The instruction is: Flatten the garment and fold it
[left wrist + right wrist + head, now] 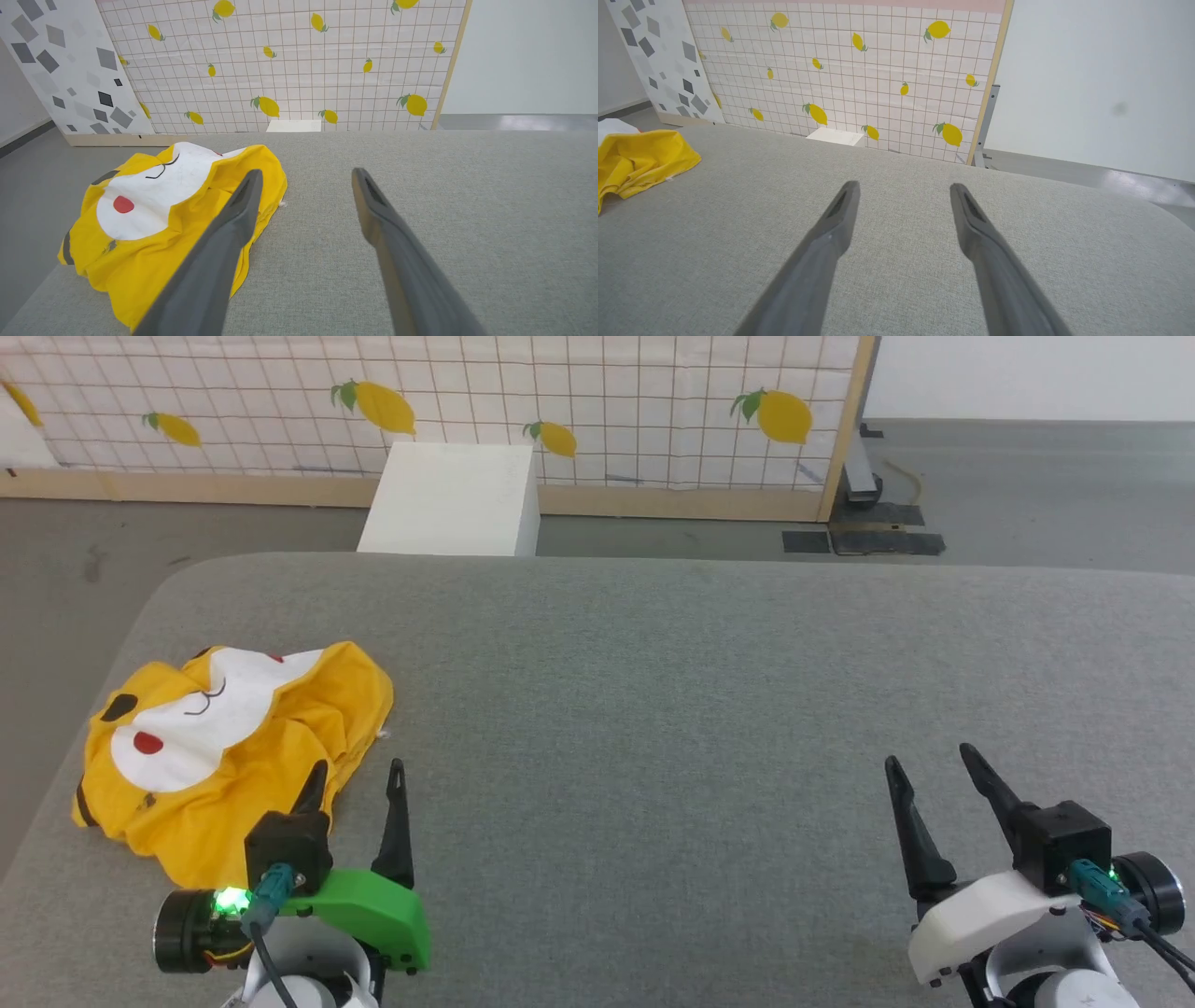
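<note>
The garment (pixel 233 747) lay crumpled near the left edge of the grey surface (pixel 653 709); the left hand (pixel 359 765) hung just beside it, fingers apart and empty, the right hand (pixel 929 754) likewise spread, well away

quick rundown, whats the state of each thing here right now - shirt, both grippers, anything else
garment, crumpled and bunched, not yet flattened or folded, face print up, on the left part of the table
left gripper, jaws open, holding nothing, at the garment's near edge
right gripper, jaws open, holding nothing, over bare table far from the garment
white box, upright on the floor beyond the table
</note>
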Robot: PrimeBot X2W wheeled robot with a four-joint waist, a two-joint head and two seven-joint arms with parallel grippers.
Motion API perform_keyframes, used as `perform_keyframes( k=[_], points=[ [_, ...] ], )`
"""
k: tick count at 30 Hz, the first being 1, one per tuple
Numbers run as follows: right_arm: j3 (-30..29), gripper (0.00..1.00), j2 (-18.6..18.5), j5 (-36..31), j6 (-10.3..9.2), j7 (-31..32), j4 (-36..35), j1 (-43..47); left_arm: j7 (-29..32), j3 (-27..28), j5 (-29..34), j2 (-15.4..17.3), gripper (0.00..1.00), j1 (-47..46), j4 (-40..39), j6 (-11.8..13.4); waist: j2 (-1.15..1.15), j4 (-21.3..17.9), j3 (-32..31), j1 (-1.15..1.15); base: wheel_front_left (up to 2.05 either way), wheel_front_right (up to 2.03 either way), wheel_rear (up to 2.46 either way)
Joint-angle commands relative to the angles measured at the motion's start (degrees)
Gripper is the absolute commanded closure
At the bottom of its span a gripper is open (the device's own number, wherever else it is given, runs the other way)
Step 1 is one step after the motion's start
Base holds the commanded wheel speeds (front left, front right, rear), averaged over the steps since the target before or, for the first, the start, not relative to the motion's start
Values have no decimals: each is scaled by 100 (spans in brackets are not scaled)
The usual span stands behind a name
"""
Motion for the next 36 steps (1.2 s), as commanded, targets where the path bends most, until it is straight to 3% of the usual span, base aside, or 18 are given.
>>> perform_keyframes(
  k=[1,36],
  points=[
    [-17,0,3,8,-1,-63,20,-12,-62,-31,-61,4,0,-79,47,53,0,55,-1,0,0,0,0],
    [-126,0,6,101,-4,-365,189,-64,-476,-123,-454,112,0,-122,287,340,0,1277,-1,0,0,0,0]
  ],
)
